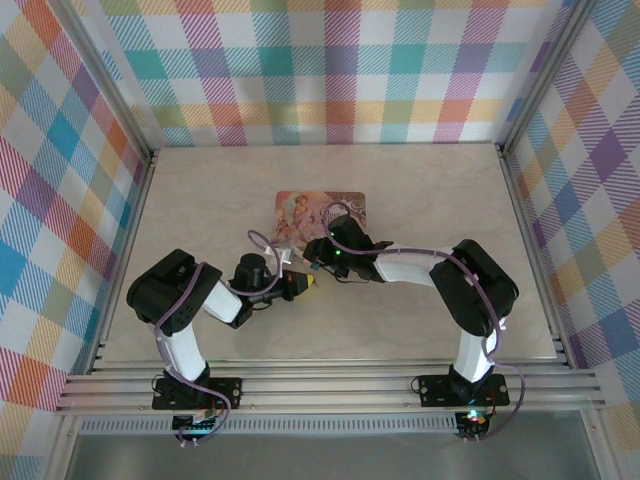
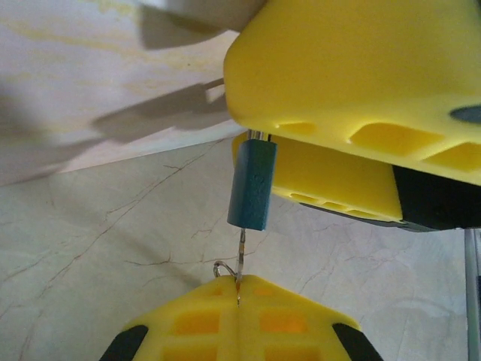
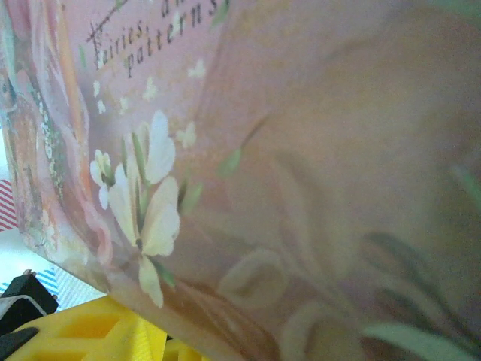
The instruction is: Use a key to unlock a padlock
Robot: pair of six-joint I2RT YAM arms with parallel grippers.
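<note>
Pale marbled tabletop [image 1: 420, 190], plaid walls [image 1: 330, 70] round; mid-table, just near of pink tin [image 1: 300, 208]: L gripper [image 2: 237, 301] clamped on key [image 2: 240, 259], tip at base of padlock [image 2: 252, 184], in half-open R gripper [image 2: 257, 134], off surface.

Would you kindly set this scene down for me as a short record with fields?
left pincer: shut on the key
right pincer: half open, closing on the padlock's shackle end
key: roughly level, tip meeting the padlock's underside; how far in cannot be told
padlock: blue body hanging below the right pincer, over the table
shackle: mostly hidden between the fingers; locked or not cannot be told
tin: pink, flat on the table just beyond both pincers
</note>
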